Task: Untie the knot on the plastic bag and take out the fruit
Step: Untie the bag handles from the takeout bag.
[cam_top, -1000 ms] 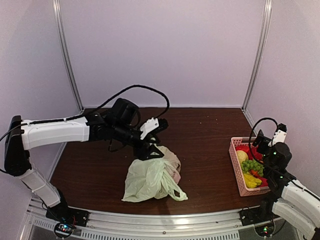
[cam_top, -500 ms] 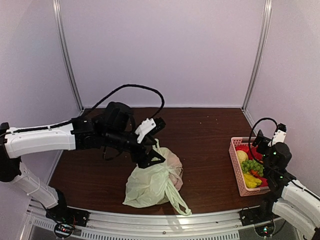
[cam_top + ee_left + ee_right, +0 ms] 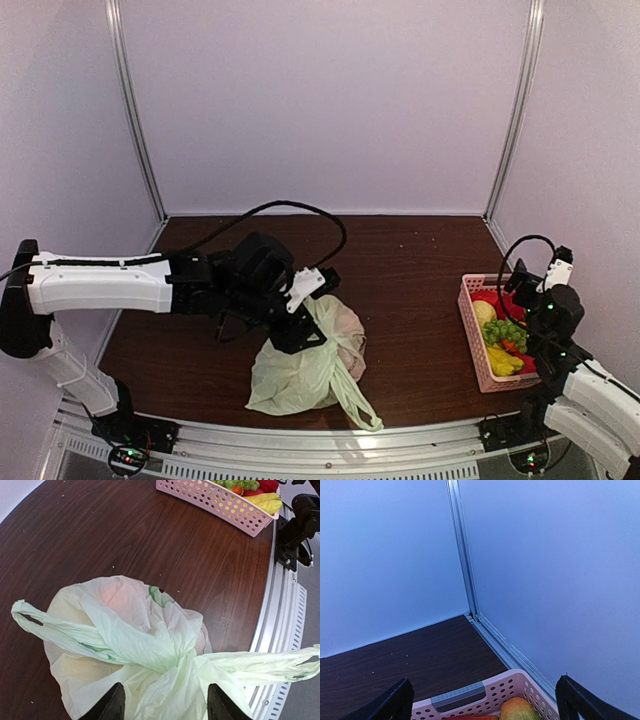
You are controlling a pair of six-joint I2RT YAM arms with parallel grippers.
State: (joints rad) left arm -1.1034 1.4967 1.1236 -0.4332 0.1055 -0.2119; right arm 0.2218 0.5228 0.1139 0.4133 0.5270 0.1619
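Observation:
The pale green plastic bag lies on the table front of centre and fills the lower left wrist view. Its knot is still bunched, with one handle loop trailing left and the other trailing right. The fruit shows only as a faint pinkish-orange shape through the plastic. My left gripper is about half open, its jaws closing just above the bag near the knot. My right gripper is open and empty, hovering over the pink basket.
The pink slatted basket stands at the right edge with green grapes, red and yellow fruits; it also shows in the left wrist view. The metal front rail runs close to the bag. Walls enclose the table.
My left arm has moved slightly toward the front and dipped a little over the bag. The plastic it had lifted has settled, and one handle loop now trails toward the front rail. The right arm has not moved.

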